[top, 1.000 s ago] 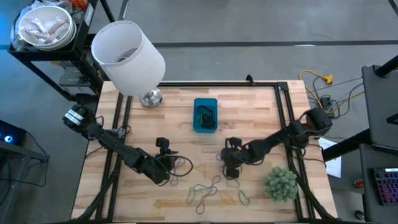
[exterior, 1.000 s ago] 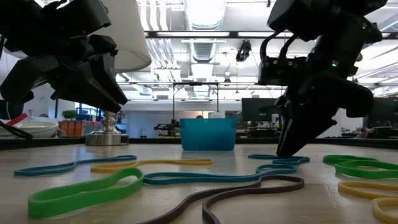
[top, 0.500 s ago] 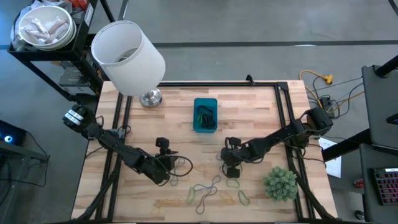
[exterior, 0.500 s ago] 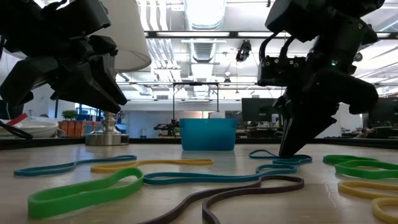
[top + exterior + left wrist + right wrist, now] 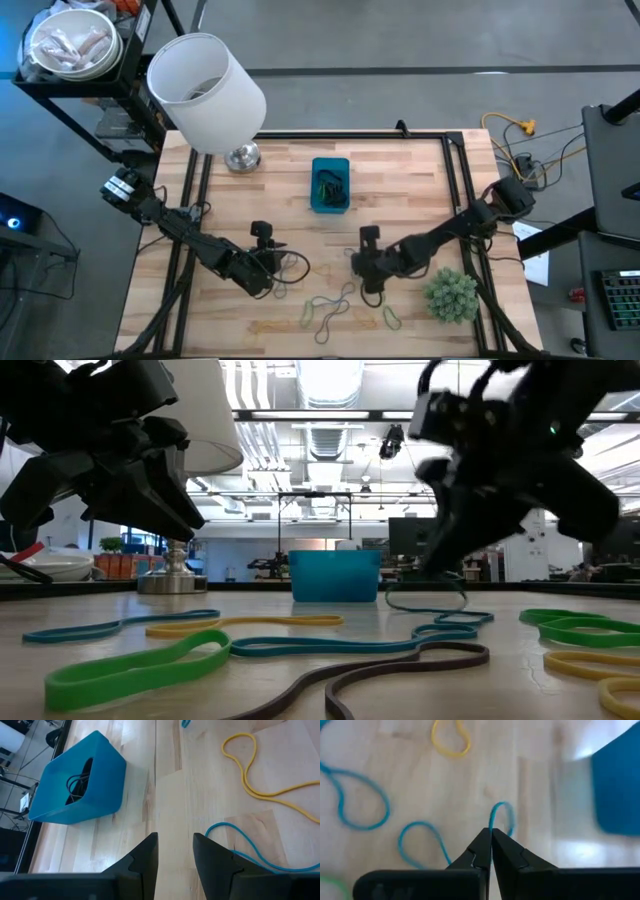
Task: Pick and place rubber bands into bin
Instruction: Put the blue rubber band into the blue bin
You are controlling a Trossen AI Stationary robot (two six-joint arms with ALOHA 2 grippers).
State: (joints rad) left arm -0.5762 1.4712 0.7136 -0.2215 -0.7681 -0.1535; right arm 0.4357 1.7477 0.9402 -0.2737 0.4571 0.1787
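The blue bin (image 5: pixel 330 185) stands on the wooden table toward its far side, with dark bands inside; it also shows in the left wrist view (image 5: pixel 77 785) and the low view (image 5: pixel 334 576). Loose rubber bands (image 5: pixel 338 305) in green, yellow, teal and dark brown lie flat near the table's near edge (image 5: pixel 300 650). My right gripper (image 5: pixel 491 836) is above them, shut on a thin teal band (image 5: pixel 425 598). My left gripper (image 5: pixel 175 842) hovers open over bare wood, left of the bands (image 5: pixel 262 262). My right gripper pinches the thin teal band between its two fingertips, at one point of the strand (image 5: pixel 491 826), coming from above. A small loop (image 5: pixel 501 815) runs out past the tips. In the low view the loop hangs below the fingers (image 5: pixel 425 598); whether its lower end leaves the table I cannot tell.
A lamp with a big white shade (image 5: pixel 205 90) stands at the far left corner. A fuzzy green plant ball (image 5: pixel 452 293) sits near the right edge. Black cable loops (image 5: pixel 292 265) lie by my left gripper. Bare wood lies between the bands and the bin.
My right gripper has risen from the table and shifted a little toward the table's left and near edges. The teal band's loop, flat on the wood before, has come up with it and now hangs under the fingers. The other bands stayed where they were.
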